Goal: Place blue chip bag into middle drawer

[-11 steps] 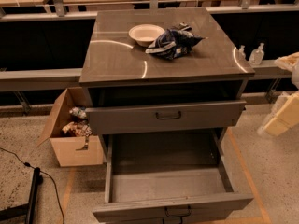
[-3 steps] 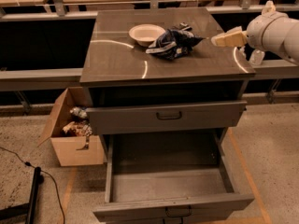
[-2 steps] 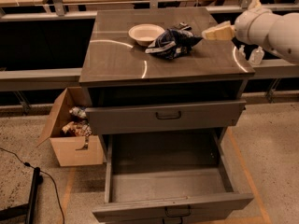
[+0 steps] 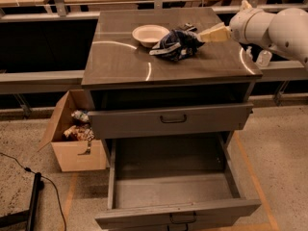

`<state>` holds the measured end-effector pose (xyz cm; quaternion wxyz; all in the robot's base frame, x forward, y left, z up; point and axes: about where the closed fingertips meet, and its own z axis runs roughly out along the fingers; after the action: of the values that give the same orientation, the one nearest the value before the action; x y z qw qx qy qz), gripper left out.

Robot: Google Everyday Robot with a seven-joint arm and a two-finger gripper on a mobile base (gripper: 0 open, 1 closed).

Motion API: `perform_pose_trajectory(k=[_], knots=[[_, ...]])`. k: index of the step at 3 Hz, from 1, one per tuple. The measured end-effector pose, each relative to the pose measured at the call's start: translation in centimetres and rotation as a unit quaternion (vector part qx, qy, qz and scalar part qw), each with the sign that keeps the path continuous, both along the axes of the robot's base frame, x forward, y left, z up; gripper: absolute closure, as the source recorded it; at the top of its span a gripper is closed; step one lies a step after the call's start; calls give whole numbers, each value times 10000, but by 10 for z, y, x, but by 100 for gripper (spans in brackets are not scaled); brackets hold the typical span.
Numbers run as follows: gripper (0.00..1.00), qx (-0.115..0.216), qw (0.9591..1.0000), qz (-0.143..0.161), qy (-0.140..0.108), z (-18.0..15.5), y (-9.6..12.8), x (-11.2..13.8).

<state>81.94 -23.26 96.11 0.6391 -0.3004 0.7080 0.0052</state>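
bag: wrinkly dark-blue foil chip bag with white patches (image 4: pixel 175 43), lying crumpled on the far-right part of the bench top, not lifted yet

step: looks like the reach-in for the pick, so the task has barely started

how to do it well: I'd come in low from the right and take a raised fold near the middle of the bag, not a thin corner. Foil is slippery and crushes, so a corner grip could slide out on the carry. Lift straight up before swinging toward the near side.

bag vs gripper: the cream-coloured gripper (image 4: pixel 207 34) comes in from the right above bag height. Its tip is right at the bag's right edge, touching or just short. Can't tell which, or whether it's spread or closed.

bowl: round white bowl (image 4: pixel 150 34) just left of the bag, close enough to get nudged

bench: grey metal bench top (image 4: pixel 120 64)

drawer: wide grey metal middle drawer (image 4: pixel 168 189) pulled out at the near side, floor bare, well below the bag
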Motion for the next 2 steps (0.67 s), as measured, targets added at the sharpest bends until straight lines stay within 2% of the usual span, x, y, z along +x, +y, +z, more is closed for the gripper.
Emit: perform_pose_trajectory(k=[1, 2], knots=[[0, 37, 9993, 310, 216, -13, 18, -6], [0, 12, 9986, 467, 253, -25, 30, 6]])
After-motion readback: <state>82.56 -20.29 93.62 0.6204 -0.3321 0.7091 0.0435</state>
